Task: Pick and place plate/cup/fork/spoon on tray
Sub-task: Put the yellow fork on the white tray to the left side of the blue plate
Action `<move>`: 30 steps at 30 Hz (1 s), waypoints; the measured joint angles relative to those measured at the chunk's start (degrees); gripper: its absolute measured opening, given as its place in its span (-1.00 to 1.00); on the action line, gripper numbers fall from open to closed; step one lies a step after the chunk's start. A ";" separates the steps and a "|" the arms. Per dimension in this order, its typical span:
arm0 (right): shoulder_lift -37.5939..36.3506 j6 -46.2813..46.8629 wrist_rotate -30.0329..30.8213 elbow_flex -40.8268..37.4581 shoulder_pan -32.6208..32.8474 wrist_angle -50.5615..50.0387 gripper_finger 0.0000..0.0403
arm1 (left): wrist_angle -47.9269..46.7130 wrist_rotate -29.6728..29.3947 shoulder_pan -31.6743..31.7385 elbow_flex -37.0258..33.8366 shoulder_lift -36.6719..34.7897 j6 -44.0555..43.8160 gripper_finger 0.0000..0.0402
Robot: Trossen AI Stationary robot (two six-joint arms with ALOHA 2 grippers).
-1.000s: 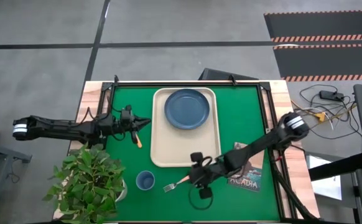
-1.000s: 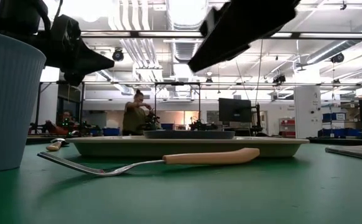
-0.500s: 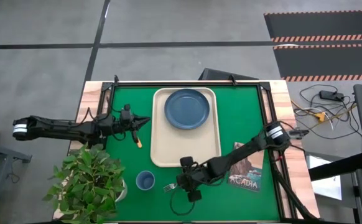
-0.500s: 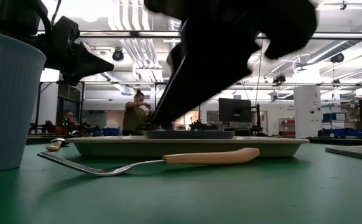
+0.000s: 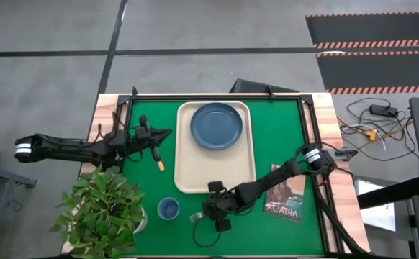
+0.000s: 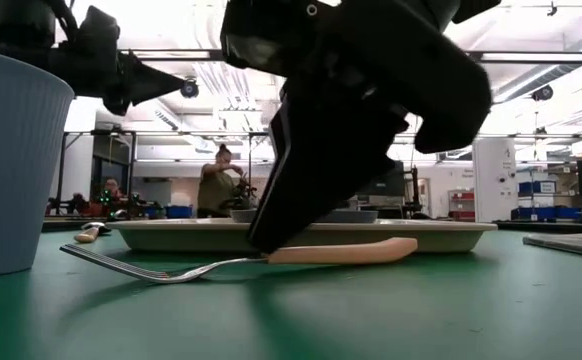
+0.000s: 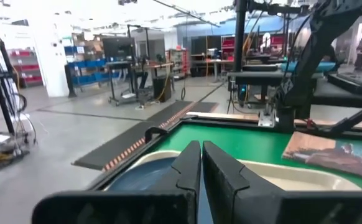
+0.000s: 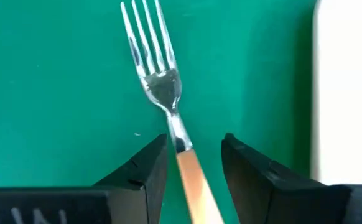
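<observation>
The fork lies on the green mat just in front of the tray's near edge, tines toward the cup. My right gripper is open and low over it. One finger stands on each side of the fork where the metal neck meets the wooden handle, without touching. It also shows in the high view. The dusty-blue plate sits on the far part of the cream tray. The spoon lies left of the tray. My left gripper is shut and empty above it.
A potted plant stands at the near left corner. A book lies right of the tray. The cup rises close to the fork's tines in the low view. A person stands far off in the room.
My right gripper has gone toward the table's left edge and down, from beside the fork's handle end until its fingers stand on either side of the handle. My left gripper has risen a little. The fork has kept still.
</observation>
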 joint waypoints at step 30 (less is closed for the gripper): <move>-1.10 3.09 -5.65 0.86 -0.69 -2.25 -0.87 | 1.14 0.00 0.02 0.00 0.13 2.75 -1.00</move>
